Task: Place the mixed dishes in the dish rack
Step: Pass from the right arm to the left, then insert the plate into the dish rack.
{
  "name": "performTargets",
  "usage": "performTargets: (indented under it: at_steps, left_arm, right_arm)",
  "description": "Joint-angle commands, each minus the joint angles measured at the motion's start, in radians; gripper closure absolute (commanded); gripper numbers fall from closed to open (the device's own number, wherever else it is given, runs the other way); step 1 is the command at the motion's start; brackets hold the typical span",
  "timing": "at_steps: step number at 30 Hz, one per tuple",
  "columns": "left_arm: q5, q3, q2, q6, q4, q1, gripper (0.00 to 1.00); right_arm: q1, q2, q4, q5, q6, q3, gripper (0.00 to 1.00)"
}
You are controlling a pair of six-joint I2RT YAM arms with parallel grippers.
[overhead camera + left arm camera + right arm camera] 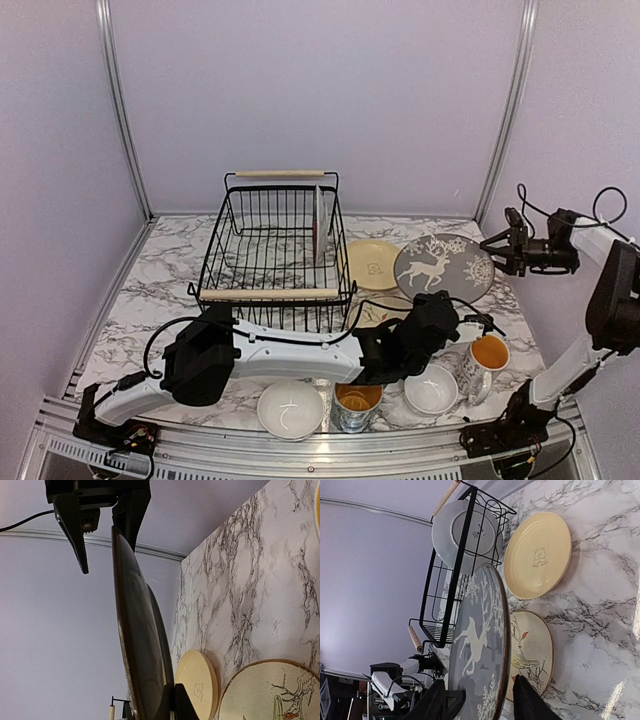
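Seen from above, the grey plate (440, 265) hangs in the air between the two arms. Its reindeer side faces up and it is roughly level (perhaps tipped a little toward the camera). The left pincer (447, 303) sits at its near rim and the right pincer (492, 252) at its right rim. The rack (270, 293) lies well off to the left pincer's left, with a pale plate (319, 225) standing in it. A round plate has no long axis. What counts is its flat plane, which lies about parallel to the table (170, 270), while the rack's slots need it on edge.

The left wrist view shows the grey plate edge-on between the left pincer's fingers. Both fingers are closed on it, so the pinch is made. Beyond the fingertips, below the grey plate, lie the yellow plate (197, 680) and the bird plate (275, 690).

In the right wrist view the right pincer's fingers stand parted on either side of the rim, released as far as I can judge.

The danger is this hand-over. If the left pinch is weak or shallow, the grey plate could sag from that one rim hold, slip, and drop onto the bird plate beneath (a chip or worse). On the way to the rack, a poorly turned plate could strike the wires or the pale plate.
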Motion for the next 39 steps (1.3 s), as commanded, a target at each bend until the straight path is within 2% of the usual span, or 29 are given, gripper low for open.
performTargets:
  at_steps: [1,14,17,21,24,29,34,39]
  left_arm:
    - [0.032,0.02,-0.107,-0.067,0.137,0.002,1.0]
    - [0.218,-0.15,-0.478,-0.491,0.006,0.002,1.0]
    - [0.223,-0.205,-0.567,-0.574,-0.022,0.003,1.0]
    - [0.216,-0.299,-0.705,-0.699,-0.056,0.023,1.0]
    - [0.229,-0.365,-0.818,-0.822,-0.111,0.072,1.0]
    - [0.288,-0.485,-0.965,-1.047,-0.179,0.229,1.0]
    - [0.374,-0.62,-1.048,-1.277,-0.166,0.396,1.0]
    - [0.447,-0.706,-1.042,-1.456,-0.122,0.516,1.0]
  right_arm:
    - [-0.051,-0.012,-0.021,-0.028,-0.055,0.08,0.52]
    - [-0.07,0.046,0.02,0.092,-0.164,0.144,0.45]
    - [-0.07,0.034,0.108,0.139,-0.161,0.098,0.44]
    - [-0.07,-0.054,0.293,0.315,-0.143,-0.028,0.44]
    - [-0.07,-0.15,0.46,0.424,-0.143,-0.167,0.44]
    - [-0.069,-0.261,0.667,0.491,-0.12,-0.367,0.44]
    - [-0.07,-0.263,0.705,0.545,-0.111,-0.377,0.44]
    - [-0.069,-0.256,0.714,0.543,-0.102,-0.388,0.44]
